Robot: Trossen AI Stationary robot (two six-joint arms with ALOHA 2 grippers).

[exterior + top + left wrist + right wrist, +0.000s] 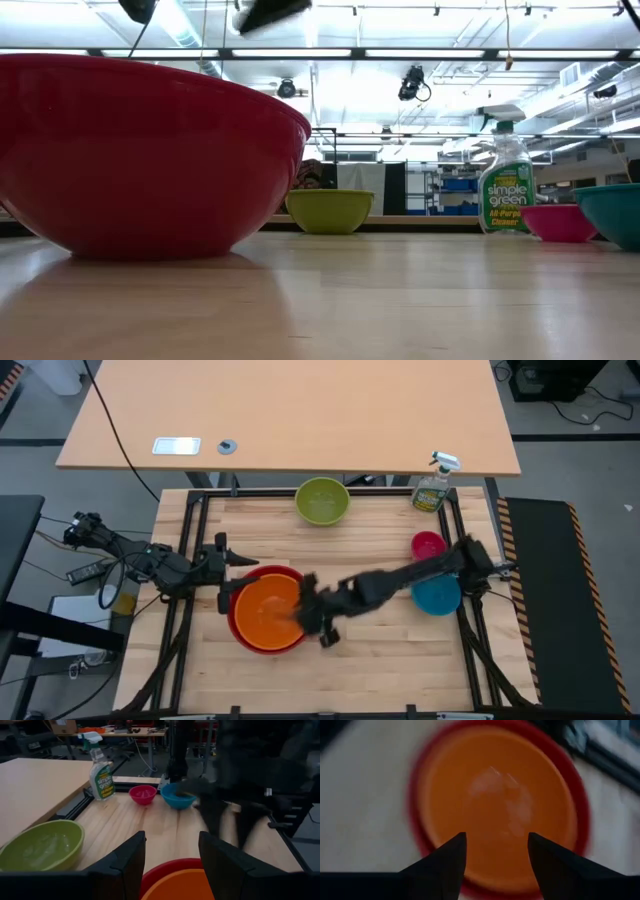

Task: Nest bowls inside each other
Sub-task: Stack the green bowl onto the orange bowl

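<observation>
The orange bowl [268, 610] sits nested in the red bowl [240, 628] on the table's left half. My right gripper [308, 612] hovers open over the orange bowl's [500, 805] right side with nothing between its fingers [496, 851]. My left gripper [232, 565] waits open just past the red bowl's far left rim, above the red rim [170, 867]. The lime green bowl [322, 501] rests on its base at the far edge. At the right stand the pink bowl [428, 545] and the blue bowl [437, 596], the pink one just beyond the blue one.
A green spray bottle [433, 487] stands at the far right corner, beyond the pink bowl. Bare wood lies between the nested bowls and the blue bowl [176, 796], and along the near edge. A second tabletop [300, 410] lies beyond the far edge.
</observation>
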